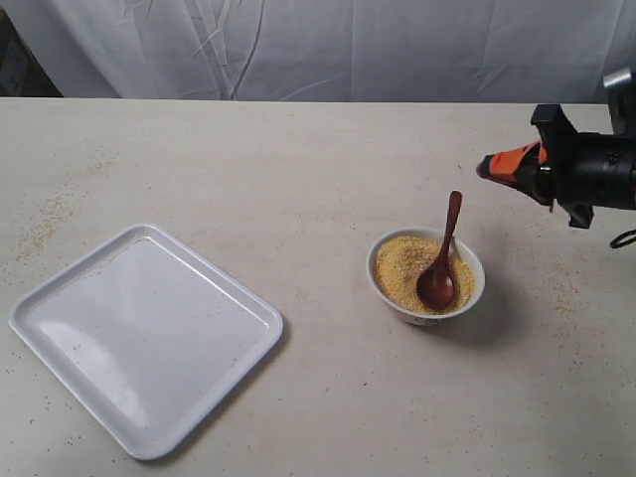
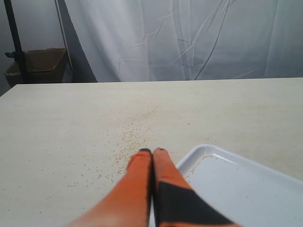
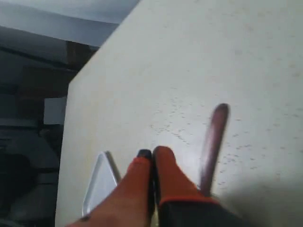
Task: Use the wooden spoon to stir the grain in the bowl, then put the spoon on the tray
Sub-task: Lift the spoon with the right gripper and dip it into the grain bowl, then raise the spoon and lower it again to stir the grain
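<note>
Wooden spoon (image 1: pixel 443 253) leaning in bowl (image 1: pixel 427 316) of grain (image 1: pixel 397 264); right gripper (image 1: pixel 484 167) near bowl, jaws pressed together; left gripper (image 2: pixel 152 151) likewise.

The right arm's black, blocky wrist housing (image 1: pixel 596 169) carries tapered orange jaws banded in black near the base, and a thin black cable (image 1: pixel 626 238) loops beside it. The left arm's jaws match: smooth orange, black-patched.
</note>
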